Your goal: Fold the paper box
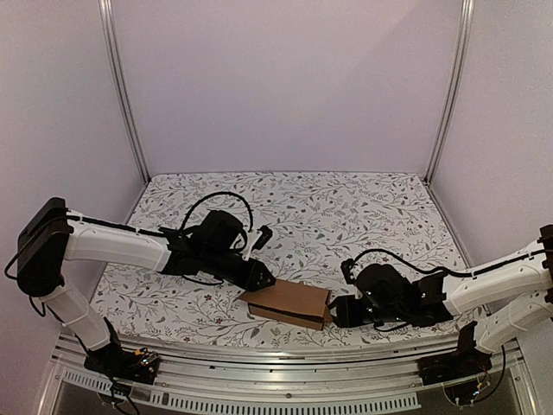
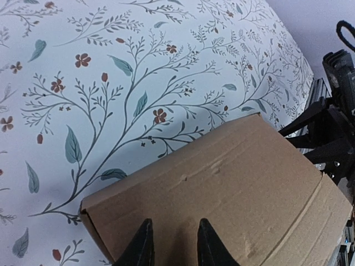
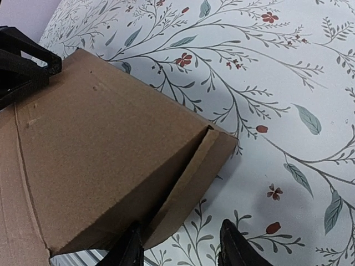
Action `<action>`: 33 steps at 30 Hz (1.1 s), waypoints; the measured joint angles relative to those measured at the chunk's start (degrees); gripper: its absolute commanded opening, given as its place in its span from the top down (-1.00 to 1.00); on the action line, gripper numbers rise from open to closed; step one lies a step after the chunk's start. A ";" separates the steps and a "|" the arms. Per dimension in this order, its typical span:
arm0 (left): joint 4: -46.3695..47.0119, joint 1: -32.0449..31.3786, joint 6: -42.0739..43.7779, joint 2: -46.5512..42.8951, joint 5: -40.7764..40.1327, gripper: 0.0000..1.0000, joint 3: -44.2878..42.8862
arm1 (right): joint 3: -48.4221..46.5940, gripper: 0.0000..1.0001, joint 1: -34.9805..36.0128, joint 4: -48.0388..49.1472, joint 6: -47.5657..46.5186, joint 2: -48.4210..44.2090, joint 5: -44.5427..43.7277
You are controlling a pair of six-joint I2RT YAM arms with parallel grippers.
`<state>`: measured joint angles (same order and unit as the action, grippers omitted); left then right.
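Top external view: floral-printed table (image 1: 363,207) across the middle of the frame, boxed in by pale walls (image 1: 285,78) and aluminium posts (image 1: 125,95). White left arm (image 1: 112,246) stretched in from the left edge, white right arm (image 1: 497,281) from the right edge, both low and angled toward the lower centre. Brown paper box (image 1: 287,303) lying there on the table near its front edge, flattish, long side running left to right. Black left gripper (image 1: 259,278) at the box's upper-left corner; black right gripper (image 1: 341,311) at its right end.

Left wrist view: box filling the lower right, fingers (image 2: 143,246) narrowly apart at the bottom edge, tips over the top panel, nothing pinched between them; contact with the cardboard impossible to confirm.

Right wrist view: box in the left half, end flap folded along its right side; fingers (image 3: 236,244) apart at the bottom edge, one against the box's near corner, the other over bare tablecloth, no clamp visible.
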<state>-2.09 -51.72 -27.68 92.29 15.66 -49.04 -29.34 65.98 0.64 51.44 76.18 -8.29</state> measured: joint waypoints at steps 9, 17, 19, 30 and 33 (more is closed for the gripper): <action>-0.83 -0.22 -0.02 0.00 -0.11 0.47 0.02 | -0.50 0.11 0.00 5.81 1.29 3.96 1.68; -0.81 -0.96 -0.04 -0.02 -0.74 0.47 0.31 | -1.77 0.18 0.00 8.15 2.32 6.71 2.03; -0.79 -1.11 -0.07 -0.02 -1.16 0.47 0.48 | -2.16 0.19 0.00 8.61 2.34 7.43 2.19; -1.11 -2.08 0.00 -6.14 -4.48 0.44 3.08 | -2.62 0.20 0.00 9.57 2.32 8.35 2.43; -1.20 -2.08 0.07 -8.83 -5.31 0.43 3.26 | -2.82 0.20 0.00 8.98 2.23 8.17 2.40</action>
<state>-3.29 -53.80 -27.62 83.46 10.35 -45.78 -32.16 65.98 9.63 53.67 84.36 -5.89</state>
